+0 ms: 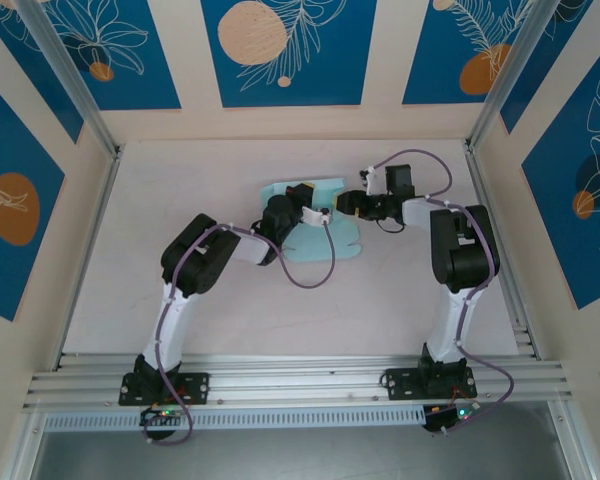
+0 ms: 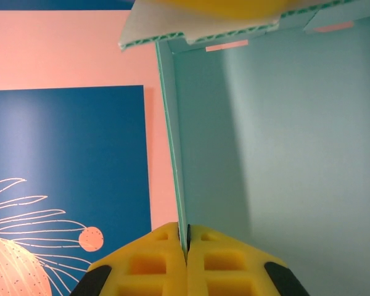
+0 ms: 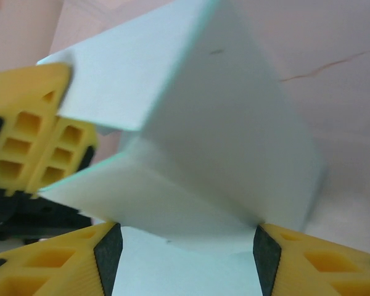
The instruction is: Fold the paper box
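Left gripper [image 2: 186,243] is pinched tight on the thin edge of an upright panel of the paper box [image 2: 271,160]. The box sits mid-table toward the far side, its flaps partly raised off the flat sheet. Right gripper [image 3: 185,250] is just to the right, jaws standing apart around a raised fold of the card

Blurred, the paper box [image 3: 234,123] is partly cropped.

Overhead view; wrist cameras close on paper box [image 3: 234,123]
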`<state>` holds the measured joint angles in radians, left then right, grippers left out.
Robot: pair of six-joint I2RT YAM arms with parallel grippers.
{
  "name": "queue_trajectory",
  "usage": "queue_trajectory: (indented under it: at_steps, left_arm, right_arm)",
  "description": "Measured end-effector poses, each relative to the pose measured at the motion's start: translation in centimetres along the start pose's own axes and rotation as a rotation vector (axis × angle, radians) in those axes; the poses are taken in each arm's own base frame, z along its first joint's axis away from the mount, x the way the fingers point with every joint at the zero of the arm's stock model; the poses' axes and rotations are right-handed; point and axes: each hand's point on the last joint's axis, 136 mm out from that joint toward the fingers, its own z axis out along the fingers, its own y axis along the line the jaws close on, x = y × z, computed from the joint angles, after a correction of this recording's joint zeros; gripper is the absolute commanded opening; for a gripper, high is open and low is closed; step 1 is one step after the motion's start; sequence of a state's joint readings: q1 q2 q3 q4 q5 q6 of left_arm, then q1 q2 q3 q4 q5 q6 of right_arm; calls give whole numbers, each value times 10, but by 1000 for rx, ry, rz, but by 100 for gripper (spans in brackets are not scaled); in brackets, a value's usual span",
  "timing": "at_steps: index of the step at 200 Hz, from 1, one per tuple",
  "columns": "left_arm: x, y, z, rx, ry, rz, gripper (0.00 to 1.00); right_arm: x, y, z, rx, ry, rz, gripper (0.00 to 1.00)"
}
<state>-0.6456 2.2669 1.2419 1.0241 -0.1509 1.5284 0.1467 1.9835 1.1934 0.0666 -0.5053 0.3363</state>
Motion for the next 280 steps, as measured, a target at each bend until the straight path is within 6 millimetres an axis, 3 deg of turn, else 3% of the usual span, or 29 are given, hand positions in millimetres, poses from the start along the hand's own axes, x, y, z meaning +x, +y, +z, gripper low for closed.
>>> queue_trajectory:
  at_steps: [95,127,150,243,280]
  left_arm:
    - [1,1,0,7,2,1,0]
    - [1,1,0,6,1,1,0]
    - [0,2,0,6,-1,1,0]
    - [-7,1,-1,9,-27,2,0]
    - [-7,1,-1,9,-27,2,0]
  right_arm:
    - [-4,-3,1,47,-7,-11,61]
    - [-3,0,2,38,-3,-25,72]
    - [-3,-1,-1,55,-17,-34,73]
    - [1,28,-44,35,-105,-83,73]
    - [-5,20,-72,14,-182,-46,73]
